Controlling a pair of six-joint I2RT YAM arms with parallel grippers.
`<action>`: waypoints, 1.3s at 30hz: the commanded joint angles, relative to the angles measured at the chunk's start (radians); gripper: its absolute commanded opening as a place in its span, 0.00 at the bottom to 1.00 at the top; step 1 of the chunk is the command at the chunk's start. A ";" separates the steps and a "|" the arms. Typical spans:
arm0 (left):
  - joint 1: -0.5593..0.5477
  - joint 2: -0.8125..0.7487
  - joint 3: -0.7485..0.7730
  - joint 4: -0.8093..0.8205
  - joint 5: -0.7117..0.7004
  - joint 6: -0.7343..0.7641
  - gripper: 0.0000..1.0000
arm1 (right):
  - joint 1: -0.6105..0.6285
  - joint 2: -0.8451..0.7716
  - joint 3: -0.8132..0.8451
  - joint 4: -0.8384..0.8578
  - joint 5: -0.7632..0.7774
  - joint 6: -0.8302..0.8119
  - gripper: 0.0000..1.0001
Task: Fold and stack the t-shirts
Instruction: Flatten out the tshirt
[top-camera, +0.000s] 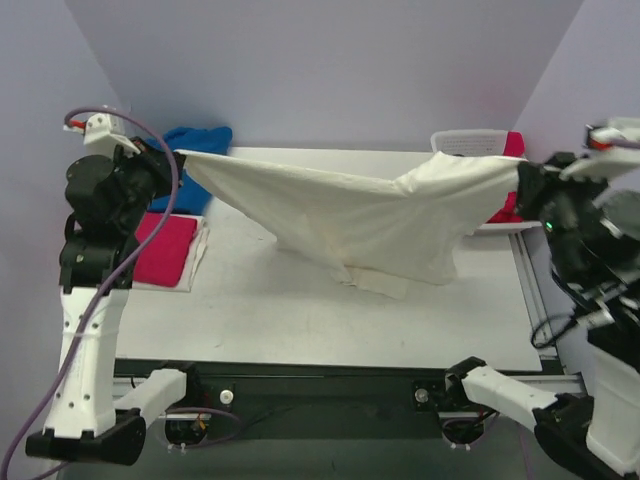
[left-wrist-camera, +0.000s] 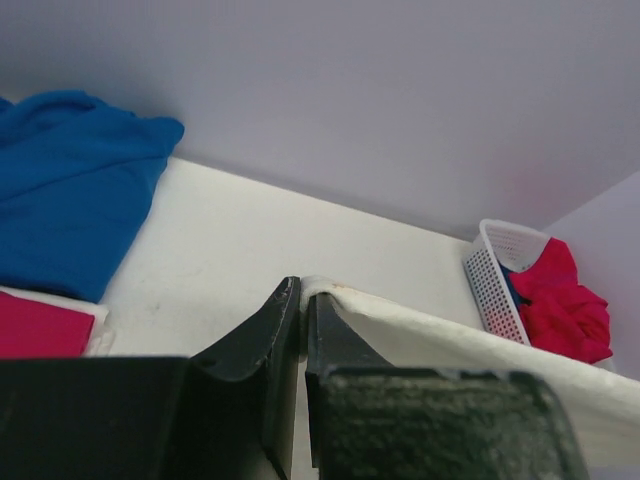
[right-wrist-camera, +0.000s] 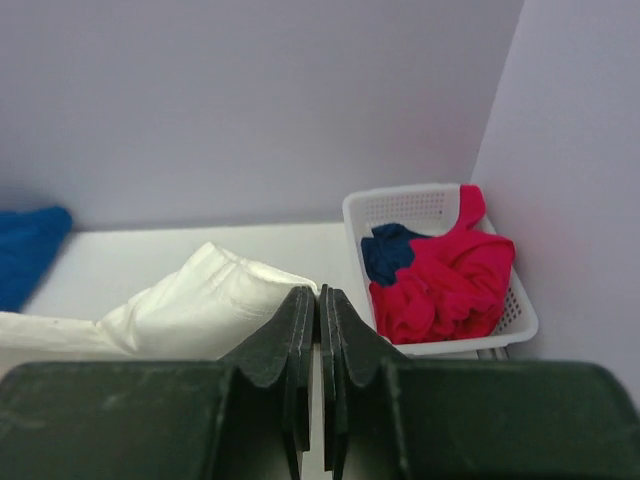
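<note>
A white t-shirt (top-camera: 360, 215) hangs stretched in the air between my two grippers, its lower edge sagging to the table near the middle. My left gripper (top-camera: 178, 158) is shut on the shirt's left end; the left wrist view shows the white cloth (left-wrist-camera: 440, 335) pinched at the fingertips (left-wrist-camera: 302, 290). My right gripper (top-camera: 518, 175) is shut on the shirt's right end; the bunched white cloth (right-wrist-camera: 200, 295) meets the fingertips (right-wrist-camera: 320, 295). A folded pink t-shirt (top-camera: 162, 248) lies on white cloth at the left. A blue t-shirt (top-camera: 195, 150) lies crumpled at the back left.
A white basket (top-camera: 470, 143) at the back right holds red and dark blue shirts (right-wrist-camera: 440, 275). The blue shirt also shows in the left wrist view (left-wrist-camera: 70, 180). A metal rail (top-camera: 530, 290) runs along the table's right edge.
</note>
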 joint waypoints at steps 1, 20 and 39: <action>0.000 -0.131 0.103 -0.069 -0.025 0.054 0.00 | 0.003 -0.140 0.021 0.011 -0.024 -0.026 0.00; 0.001 -0.091 0.097 0.032 -0.043 0.042 0.00 | -0.001 0.091 0.228 0.143 -0.059 -0.176 0.00; 0.003 0.200 0.174 0.138 0.026 0.011 0.00 | -0.056 0.386 0.406 0.263 -0.183 -0.222 0.00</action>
